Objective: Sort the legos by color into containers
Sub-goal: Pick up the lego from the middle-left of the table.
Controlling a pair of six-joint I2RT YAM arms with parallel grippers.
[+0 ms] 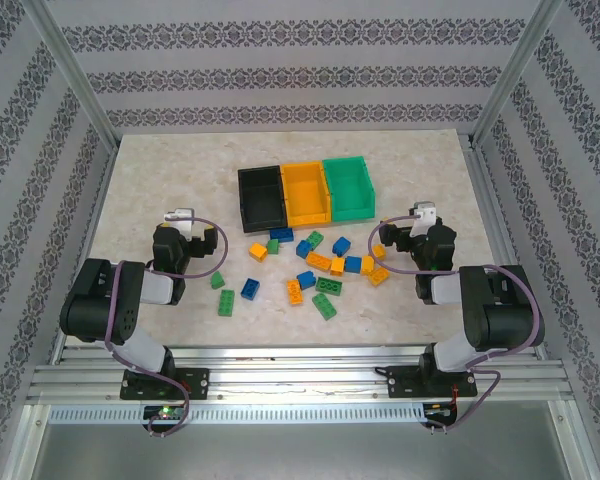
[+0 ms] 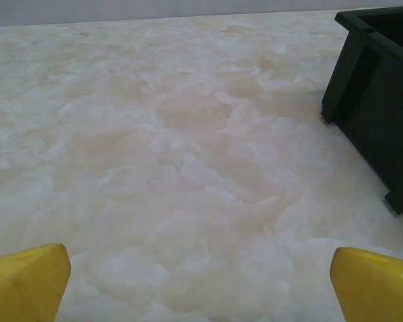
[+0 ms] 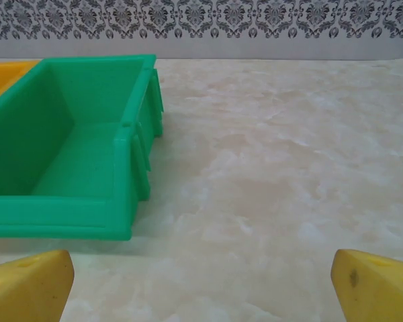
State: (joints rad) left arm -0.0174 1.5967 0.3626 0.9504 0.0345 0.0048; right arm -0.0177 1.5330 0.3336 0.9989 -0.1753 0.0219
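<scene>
Left gripper (image 2: 201, 287) and right gripper (image 3: 201, 285) both wide open, empty; legos (image 1: 320, 262) scattered loose on table (image 1: 160, 170) near containers (image 1: 304, 218).

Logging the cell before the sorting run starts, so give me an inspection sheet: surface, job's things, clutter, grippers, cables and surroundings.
Surface: pale marbled table, no marks or spills seen.
Job's things: black bin, orange-yellow bin and green bin joined in a row, no bricks seen inside; green, blue and orange-yellow legos scattered just in front of them.
Clutter: nothing seen.
Grippers: left gripper and right gripper both open, holding nothing, low over bare table.
Cables: purple cables looped along each arm, clear of the bricks.
Surroundings: metal frame, patterned wall.
</scene>
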